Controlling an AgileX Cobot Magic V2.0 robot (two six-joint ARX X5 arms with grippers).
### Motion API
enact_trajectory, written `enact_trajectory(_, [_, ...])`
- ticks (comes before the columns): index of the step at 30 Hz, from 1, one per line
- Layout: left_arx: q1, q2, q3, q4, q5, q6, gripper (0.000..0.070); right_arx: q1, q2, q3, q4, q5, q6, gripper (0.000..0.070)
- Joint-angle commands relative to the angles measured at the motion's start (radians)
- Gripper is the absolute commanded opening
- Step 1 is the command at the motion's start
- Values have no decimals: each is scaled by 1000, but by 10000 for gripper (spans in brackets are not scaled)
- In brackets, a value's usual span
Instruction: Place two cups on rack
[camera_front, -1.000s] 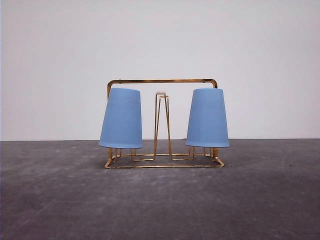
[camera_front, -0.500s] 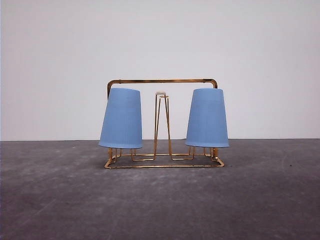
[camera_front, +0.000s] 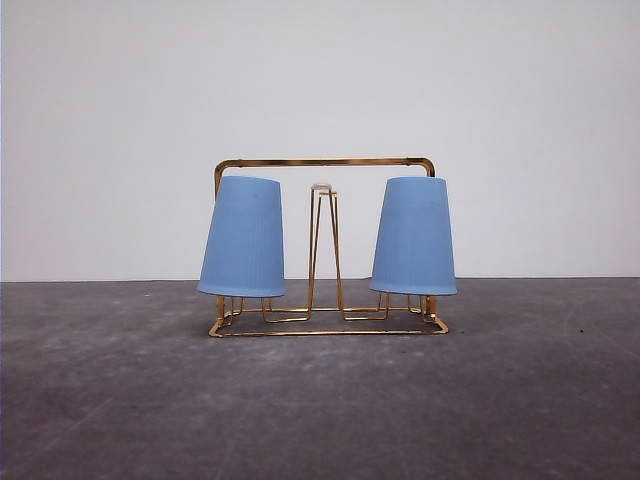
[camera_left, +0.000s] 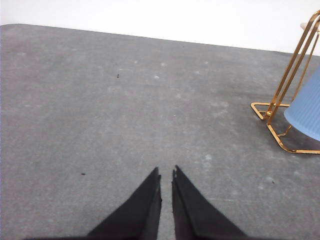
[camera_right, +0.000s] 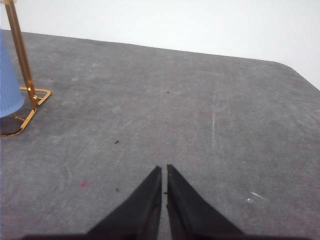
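Note:
Two light blue ribbed cups hang upside down on the gold wire rack (camera_front: 325, 162) in the middle of the table. One cup (camera_front: 243, 237) sits on the rack's left prong, the other cup (camera_front: 414, 236) on the right prong. A bare white-capped prong (camera_front: 321, 187) stands between them. My left gripper (camera_left: 166, 174) is shut and empty over bare table, well off to the rack's left; the rack's corner (camera_left: 272, 107) and a cup's rim (camera_left: 306, 111) show there. My right gripper (camera_right: 164, 169) is shut and empty to the rack's right, with the rack's corner (camera_right: 30, 95) and a cup (camera_right: 8, 85) in sight.
The dark grey table (camera_front: 320, 400) runs in front of and beside the rack. A white wall (camera_front: 320, 80) stands behind. The table's rounded far corner (camera_right: 292, 70) appears in the right wrist view.

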Motion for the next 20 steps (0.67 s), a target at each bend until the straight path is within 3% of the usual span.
enact_trajectory(1, [1, 0, -16, -3, 1, 0, 22, 0, 0, -2, 12, 0, -9, 16])
enact_trajectory(20, [1, 0, -16, -4, 1, 0, 22, 0, 0, -2, 12, 0, -9, 16])
